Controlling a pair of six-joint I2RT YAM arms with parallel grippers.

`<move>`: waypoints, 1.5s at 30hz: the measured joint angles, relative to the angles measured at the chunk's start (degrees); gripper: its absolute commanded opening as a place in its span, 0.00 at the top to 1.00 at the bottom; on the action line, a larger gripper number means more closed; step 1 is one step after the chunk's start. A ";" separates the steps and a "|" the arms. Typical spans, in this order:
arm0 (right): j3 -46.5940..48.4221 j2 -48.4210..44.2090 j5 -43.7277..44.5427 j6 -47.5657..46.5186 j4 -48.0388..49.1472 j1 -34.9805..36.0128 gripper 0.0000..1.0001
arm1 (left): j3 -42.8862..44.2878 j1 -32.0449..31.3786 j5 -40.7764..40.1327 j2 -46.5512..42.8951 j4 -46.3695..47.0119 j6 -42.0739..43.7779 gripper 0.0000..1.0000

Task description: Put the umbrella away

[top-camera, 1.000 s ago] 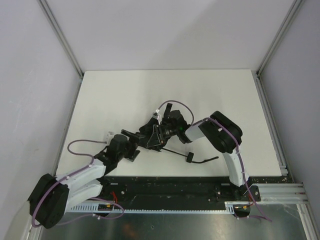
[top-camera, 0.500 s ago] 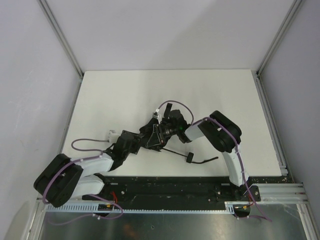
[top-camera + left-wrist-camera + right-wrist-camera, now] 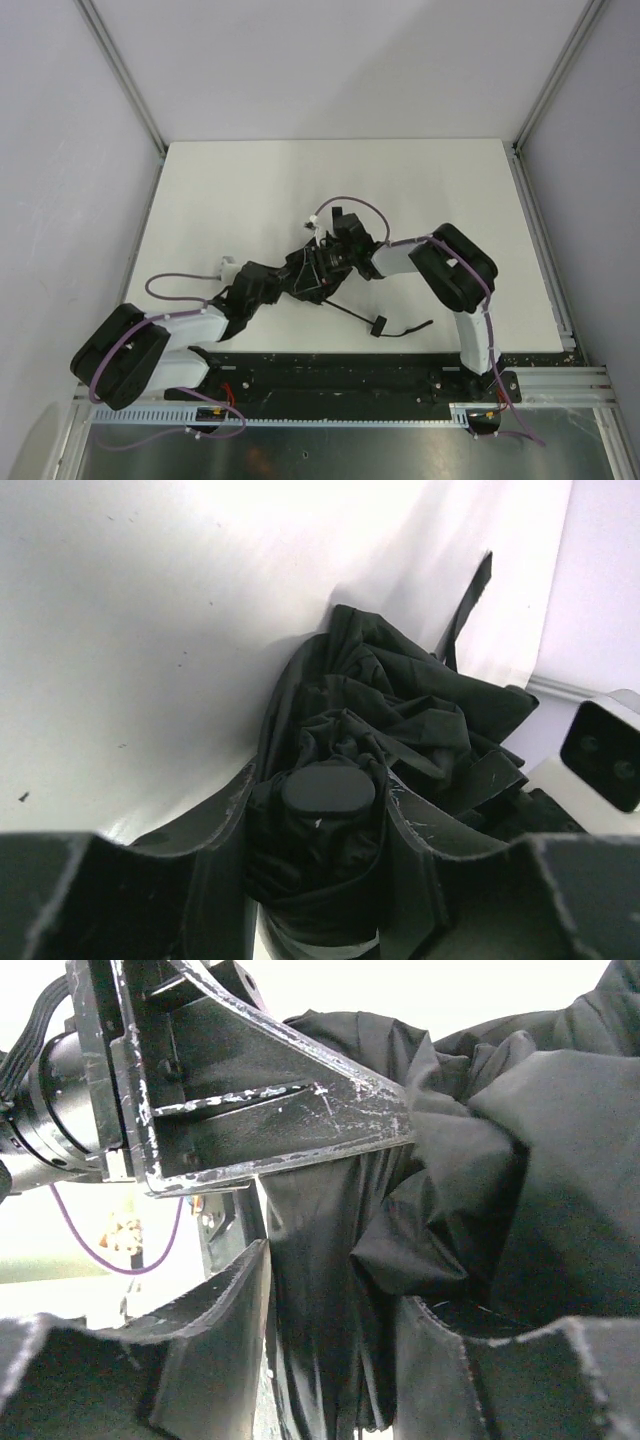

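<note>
The left gripper (image 3: 315,780) is clamped on the umbrella (image 3: 400,700), its scuffed black fingers (image 3: 225,815) squeezing crumpled matte fabric around a smooth round cap (image 3: 328,788). The right gripper (image 3: 330,1278) straddles the same folds; whether it pinches them cannot be told. The bundle lies mid-way across the white counter (image 3: 250,190). Its thin shaft (image 3: 350,308) runs near-right to the knob handle (image 3: 378,326) and strap (image 3: 412,328).

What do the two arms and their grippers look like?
Both arms have white links and bulky black joint housings: left arm, right arm. A purple cable runs along each. The fingers are black, wedge-shaped, scratched pale at the edges.
</note>
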 measured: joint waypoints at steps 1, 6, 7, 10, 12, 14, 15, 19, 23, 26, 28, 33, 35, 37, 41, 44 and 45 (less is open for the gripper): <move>0.02 -1.31 0.87 -0.83 -2.43 -0.02 0.40 | 0.00 0.00 0.39 -0.09 0.04 0.28 1.00; -0.42 -10.23 8.04 -8.00 -14.88 -0.35 0.31 | 1.53 -0.07 1.66 -0.83 -2.62 1.27 1.00; -0.50 -12.96 10.80 -10.38 -17.84 -0.68 0.31 | 2.38 0.00 1.77 -0.83 -4.09 1.33 1.00; -0.52 -19.17 17.77 -16.92 -22.58 -0.48 0.30 | 4.76 0.17 2.19 -0.48 -7.91 1.64 1.00; -0.72 -23.56 24.50 -22.80 -24.83 1.60 0.30 | 6.21 0.61 2.89 0.17 -10.19 1.68 1.00; -1.14 -26.49 30.91 -28.00 -25.53 5.49 0.30 | 7.54 1.27 3.98 1.20 -12.02 1.64 1.00; -1.40 -27.34 33.99 -30.49 -25.51 8.02 0.31 | 8.07 1.57 4.52 1.75 -12.63 1.64 1.00; -3.30 -27.34 45.03 -37.77 -24.28 16.85 0.33 | 10.27 3.10 6.97 4.33 -15.41 1.64 1.00; -5.95 -23.91 56.15 -43.32 -20.46 21.68 0.36 | 12.39 4.39 8.98 5.95 -17.94 1.99 1.00; -6.27 -18.97 62.99 -46.93 -16.59 23.23 0.41 | 13.84 5.18 10.21 7.08 -19.61 2.60 1.00; -6.27 -15.72 66.93 -48.98 -13.70 23.80 0.47 | 14.64 5.62 10.88 7.82 -20.70 2.91 1.00; -5.57 -10.64 72.52 -50.80 -9.55 23.82 0.80 | 16.81 6.16 11.45 9.38 -22.80 4.07 1.00; -4.92 -10.03 73.07 -50.60 -9.53 23.76 0.94 | 17.42 6.49 11.43 9.90 -23.15 4.52 0.97; -4.39 -9.73 72.61 -50.16 -10.08 23.65 0.99 | 17.70 6.69 11.32 10.05 -23.30 4.90 0.81; -3.30 -9.68 68.35 -47.74 -11.98 21.99 1.00 | 18.08 7.02 10.82 10.05 -23.76 5.60 0.36; -1.77 -8.90 62.42 -44.96 -12.87 19.56 1.00 | 18.62 7.52 10.95 9.40 -23.89 7.63 0.13; -1.16 -8.48 60.24 -43.87 -12.94 18.51 1.00 | 18.86 7.56 10.99 8.94 -24.30 8.87 0.07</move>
